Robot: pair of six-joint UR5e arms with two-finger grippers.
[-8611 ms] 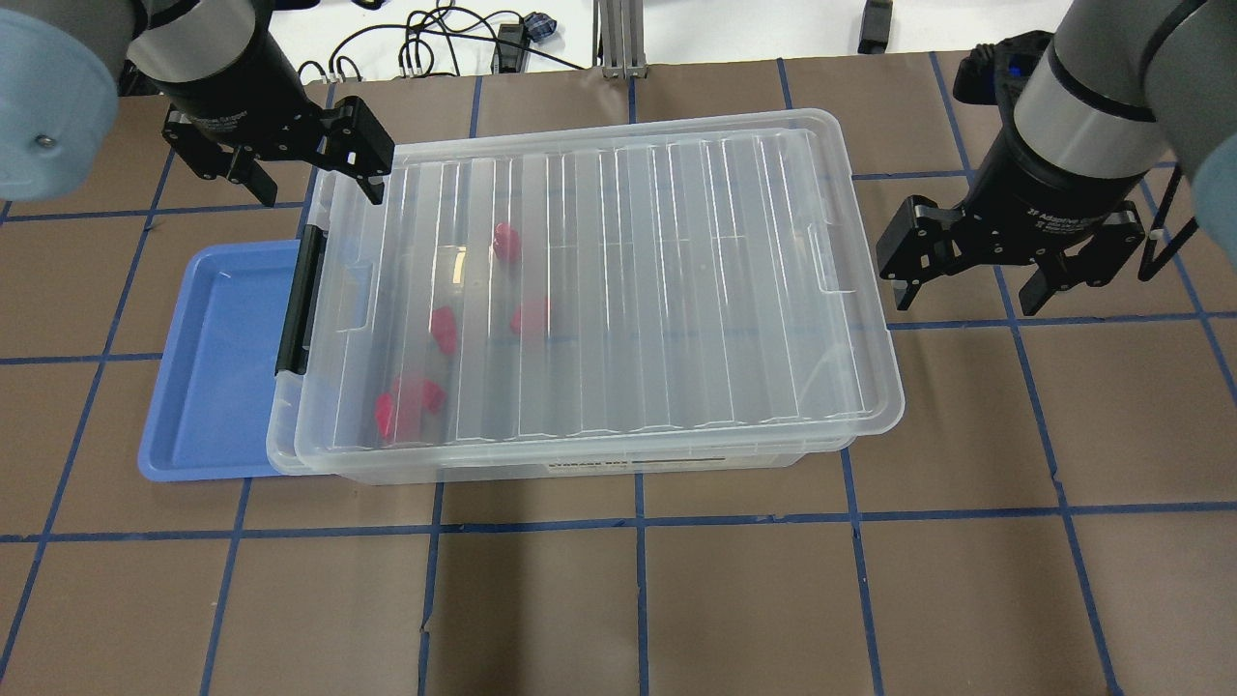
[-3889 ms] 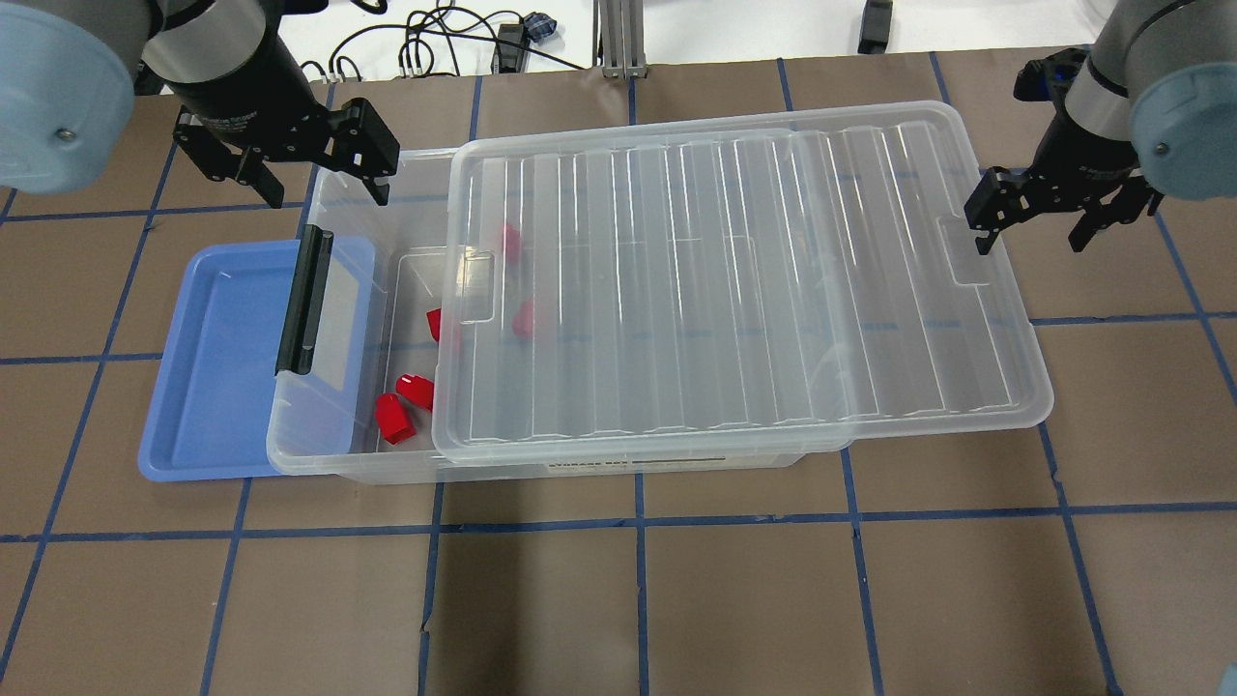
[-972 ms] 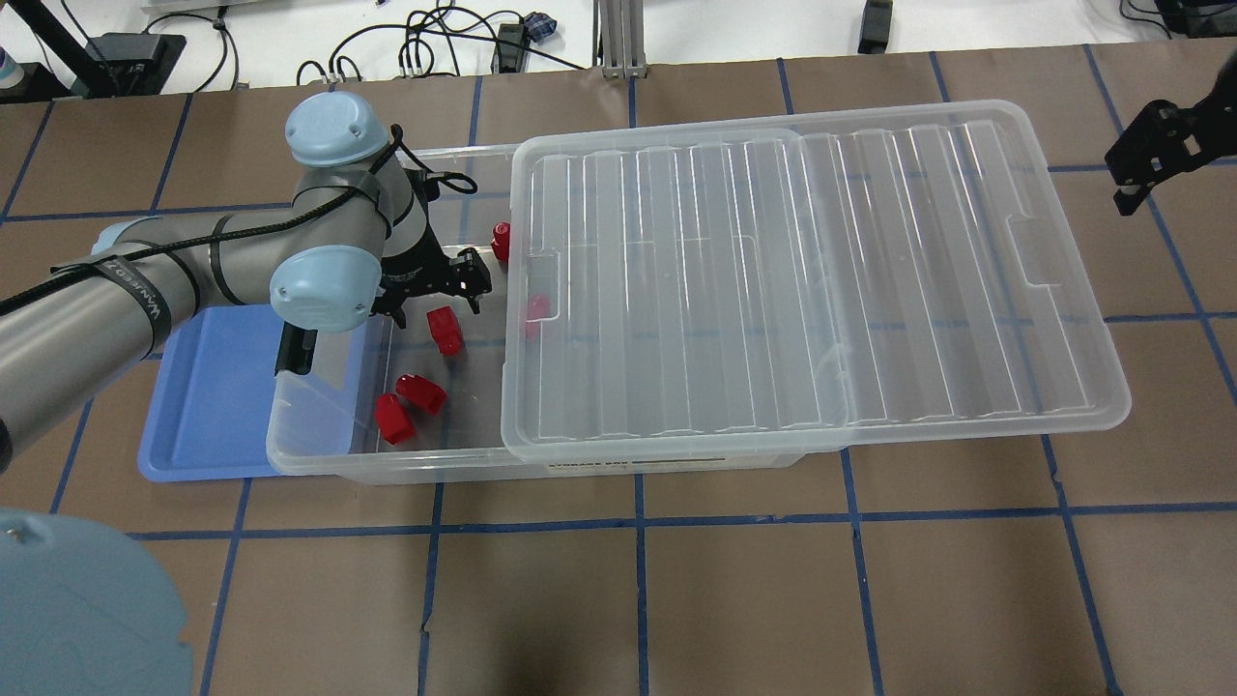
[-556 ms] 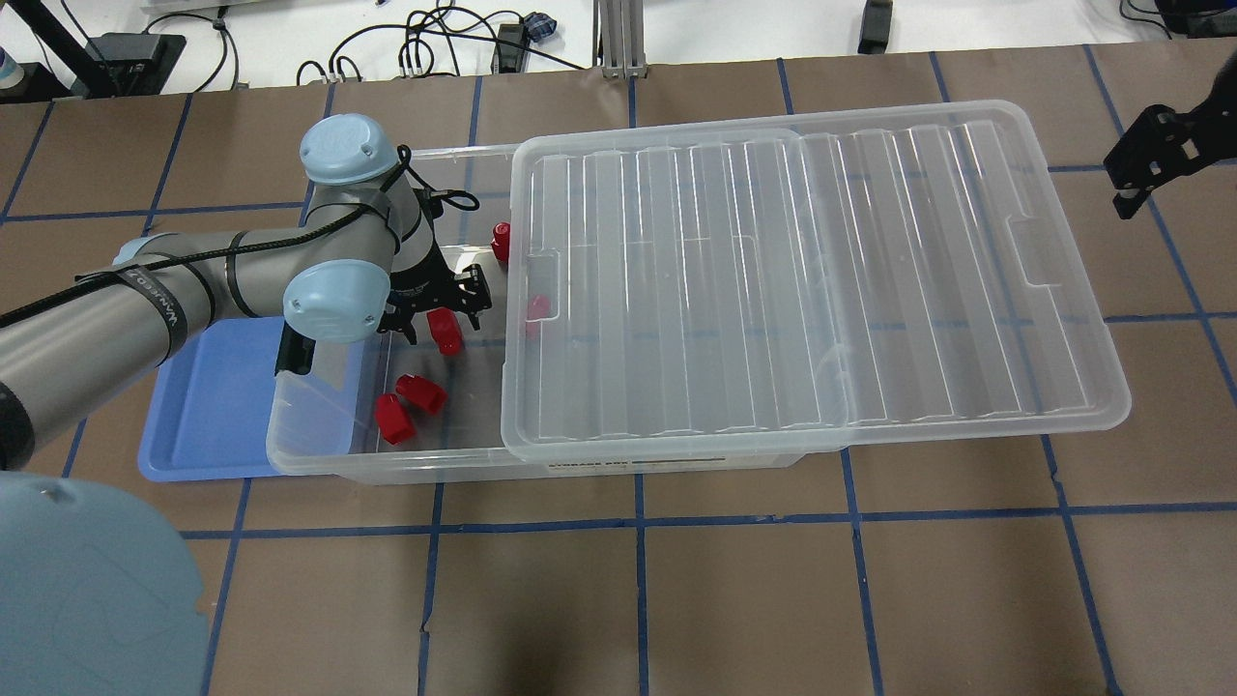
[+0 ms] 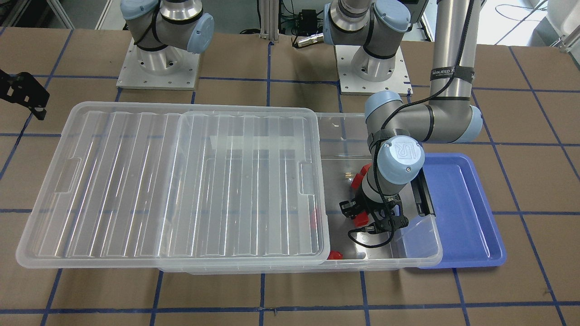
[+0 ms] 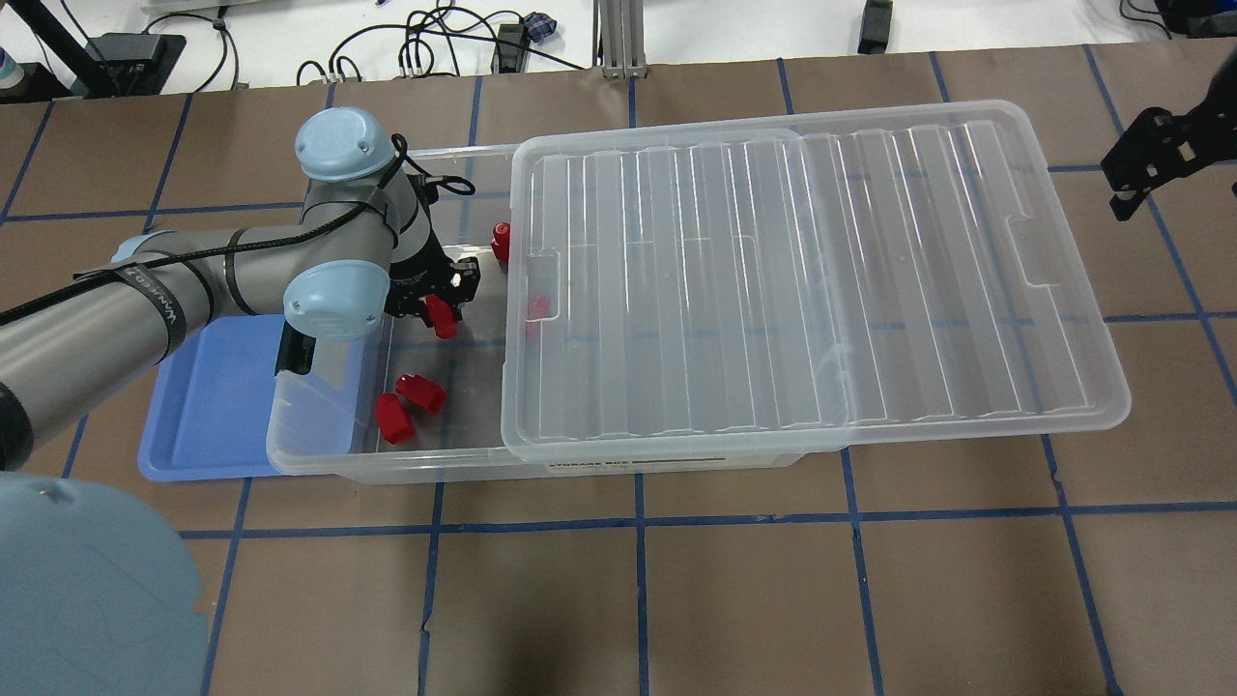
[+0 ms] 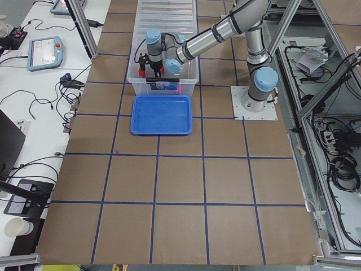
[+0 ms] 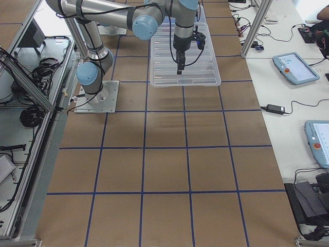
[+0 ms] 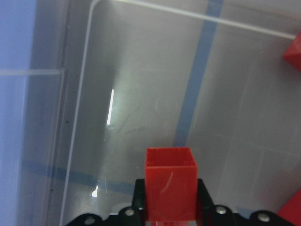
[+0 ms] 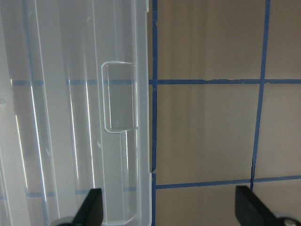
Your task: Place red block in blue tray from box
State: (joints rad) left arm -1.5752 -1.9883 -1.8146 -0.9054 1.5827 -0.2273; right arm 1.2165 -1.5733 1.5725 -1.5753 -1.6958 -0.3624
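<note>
My left gripper (image 6: 440,307) is shut on a red block (image 6: 444,319) inside the uncovered end of the clear box (image 6: 387,466). In the left wrist view the block (image 9: 170,188) sits between the fingers (image 9: 203,197), with the box floor below. From the front the gripper (image 5: 364,219) is low in the box (image 5: 385,262). The blue tray (image 6: 208,396) lies beside the box's latch end, partly under it, and it holds nothing. My right gripper (image 6: 1140,179) is open and empty, past the far end of the lid (image 6: 802,290).
Several more red blocks lie in the box: two near its front wall (image 6: 406,406), one at the back (image 6: 501,242), one under the lid's edge (image 6: 534,309). A black latch bar (image 6: 290,353) stands between box and tray. The slid lid overhangs the box's right end.
My left gripper has come down over the red block and shut on it, and the block has shifted slightly up and left. The right gripper has moved to the right. The lid was slid right earlier.
</note>
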